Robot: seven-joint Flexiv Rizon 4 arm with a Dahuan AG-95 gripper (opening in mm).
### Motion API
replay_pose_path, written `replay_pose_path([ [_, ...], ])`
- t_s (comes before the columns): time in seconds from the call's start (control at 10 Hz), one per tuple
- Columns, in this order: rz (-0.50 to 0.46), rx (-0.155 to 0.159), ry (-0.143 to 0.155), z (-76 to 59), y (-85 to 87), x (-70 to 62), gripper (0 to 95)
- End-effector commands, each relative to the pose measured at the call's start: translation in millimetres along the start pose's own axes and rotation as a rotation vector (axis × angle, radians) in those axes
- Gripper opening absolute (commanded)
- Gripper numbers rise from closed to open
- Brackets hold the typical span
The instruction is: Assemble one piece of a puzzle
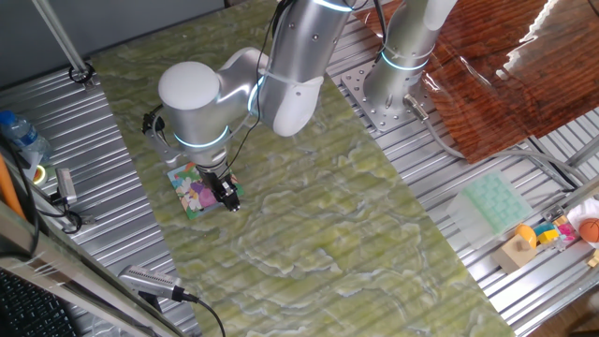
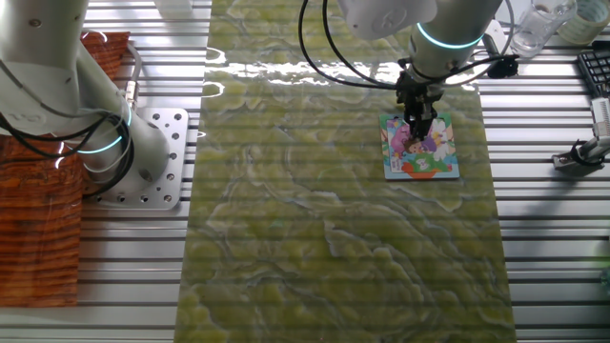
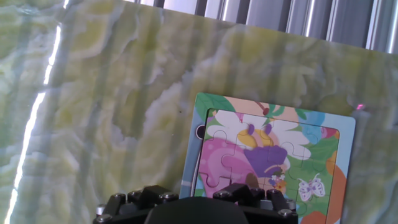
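Observation:
The puzzle (image 1: 199, 192) is a small square with a colourful cartoon picture and a blue edge. It lies flat on the green marbled mat, and shows in the other fixed view (image 2: 419, 146) and the hand view (image 3: 273, 163). My gripper (image 1: 226, 197) points straight down over the puzzle's right part, tips at its surface, also seen in the other fixed view (image 2: 417, 131). Its fingers stand apart. Any piece between them would be too small to make out, so whether one is held can't be told. In the hand view the black gripper body hides the puzzle's lower part.
A pale green moulded tray (image 1: 493, 204) and several small toys (image 1: 547, 234) sit at the far right on the metal table. A cable plug (image 1: 150, 281) lies near the mat's front left. A second arm's base (image 2: 143, 157) stands to the side.

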State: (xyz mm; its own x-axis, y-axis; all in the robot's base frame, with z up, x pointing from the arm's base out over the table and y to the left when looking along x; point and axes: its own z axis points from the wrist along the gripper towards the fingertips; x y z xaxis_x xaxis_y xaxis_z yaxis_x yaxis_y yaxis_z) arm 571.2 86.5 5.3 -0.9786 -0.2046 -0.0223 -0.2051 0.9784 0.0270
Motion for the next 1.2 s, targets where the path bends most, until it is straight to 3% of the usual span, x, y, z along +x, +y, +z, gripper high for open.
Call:
replay_pose_path([
  [0.1, 0.002, 0.000, 0.000, 0.0, 0.3, 0.0, 76.0],
  [0.8, -0.010, 0.009, 0.002, 0.1, 1.2, 0.1, 76.0],
  [1.2, -0.036, 0.027, 0.020, -11.3, 1.2, -2.3, 76.0],
])
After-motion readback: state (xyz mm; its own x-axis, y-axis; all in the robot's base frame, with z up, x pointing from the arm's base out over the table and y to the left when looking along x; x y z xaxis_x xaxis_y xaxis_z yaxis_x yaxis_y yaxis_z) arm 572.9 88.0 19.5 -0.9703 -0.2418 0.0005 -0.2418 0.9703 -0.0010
